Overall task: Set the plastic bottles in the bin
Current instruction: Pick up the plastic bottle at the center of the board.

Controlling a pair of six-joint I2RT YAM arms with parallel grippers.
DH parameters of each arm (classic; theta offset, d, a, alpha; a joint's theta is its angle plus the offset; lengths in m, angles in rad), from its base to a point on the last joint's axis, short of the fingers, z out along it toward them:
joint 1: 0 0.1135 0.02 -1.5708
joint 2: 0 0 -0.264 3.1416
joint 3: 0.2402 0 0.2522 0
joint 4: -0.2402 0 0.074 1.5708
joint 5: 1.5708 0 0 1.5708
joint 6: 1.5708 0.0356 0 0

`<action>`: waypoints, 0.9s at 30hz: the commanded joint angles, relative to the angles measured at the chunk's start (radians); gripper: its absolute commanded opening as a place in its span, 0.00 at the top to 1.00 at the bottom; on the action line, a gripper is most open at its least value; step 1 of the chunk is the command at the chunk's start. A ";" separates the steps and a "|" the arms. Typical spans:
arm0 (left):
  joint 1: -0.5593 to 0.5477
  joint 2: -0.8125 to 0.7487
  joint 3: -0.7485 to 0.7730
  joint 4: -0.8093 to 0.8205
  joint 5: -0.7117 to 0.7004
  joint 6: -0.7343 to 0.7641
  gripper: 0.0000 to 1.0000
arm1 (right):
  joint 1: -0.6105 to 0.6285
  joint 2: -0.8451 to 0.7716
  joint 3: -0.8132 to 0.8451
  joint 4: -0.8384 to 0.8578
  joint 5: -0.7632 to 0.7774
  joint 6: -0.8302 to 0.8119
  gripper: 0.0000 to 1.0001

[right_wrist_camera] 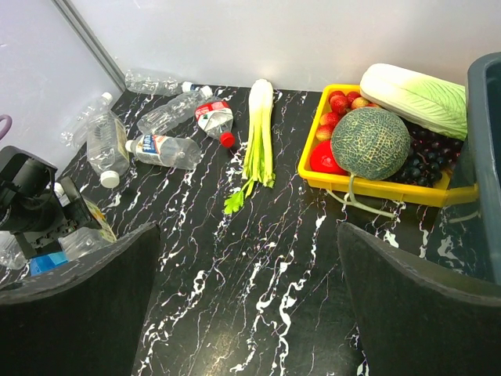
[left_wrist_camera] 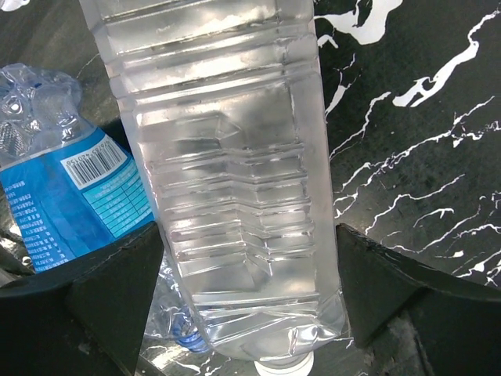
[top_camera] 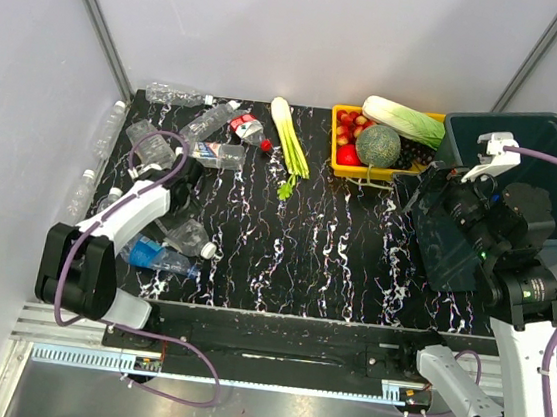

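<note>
— Clear plastic fills the left wrist view. What is it?
— One of the plastic bottles (left_wrist_camera: 227,157). It is ribbed and lies on the black, white-veined bench (left_wrist_camera: 423,117) with its cap end at the bottom of the view.
— And the left hand (left_wrist_camera: 249,235)?
— It has one finger on each side of that bottle, spread wide and close against its walls. Whether they press on it, I cannot tell.
— Anything beside it?
— A crumpled blue-labelled bottle (left_wrist_camera: 70,188), just to the left in that view.
— The other bottles?
— They are scattered over the bench's left end and its far-left corner.
— Where is the bin (top_camera: 552,149)?
— At the far right, just beside a yellow tray (right_wrist_camera: 407,194) of fruit and vegetables, well apart from the bottles.
— The right hand (right_wrist_camera: 249,258)?
— It hovers above the bench in front of the bin, fingers wide apart with nothing between them.
</note>
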 commanded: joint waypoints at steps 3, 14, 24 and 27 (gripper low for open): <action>0.006 -0.076 -0.010 0.025 -0.021 -0.026 0.35 | -0.004 -0.010 0.006 0.024 -0.014 0.003 0.01; -0.024 -0.301 0.067 -0.024 -0.048 0.064 0.49 | -0.004 0.013 0.021 -0.025 0.033 0.057 0.00; -0.088 -0.720 -0.120 0.449 0.491 0.485 0.62 | -0.002 0.082 0.004 0.018 -0.137 0.262 0.04; -0.091 -0.768 -0.154 0.548 0.686 0.522 0.63 | -0.001 0.082 -0.057 0.114 -0.207 0.360 0.01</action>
